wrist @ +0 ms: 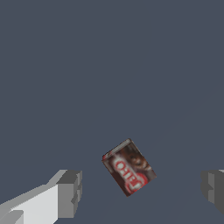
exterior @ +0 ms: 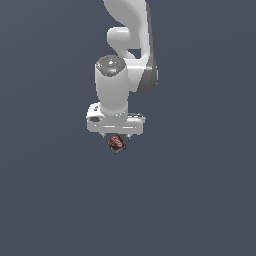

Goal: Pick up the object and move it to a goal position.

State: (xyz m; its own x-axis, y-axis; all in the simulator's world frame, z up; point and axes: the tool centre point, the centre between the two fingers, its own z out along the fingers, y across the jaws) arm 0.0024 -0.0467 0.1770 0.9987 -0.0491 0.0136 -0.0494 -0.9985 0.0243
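Apart from the task's own things, we see only one thing: the surface (exterior: 48,202). In the exterior view it fills the picture from edge to edge as a flat, dark slate blue-grey field, and its tone looks even to us across the whole picture. We cannot tell where it ends, since it runs past every border of that view. In the wrist view the same surface (wrist: 65,61) again takes up the whole background, in the same dull blue-grey. There we make out only a very faint change of shade across it, too weak for us to say what causes it.
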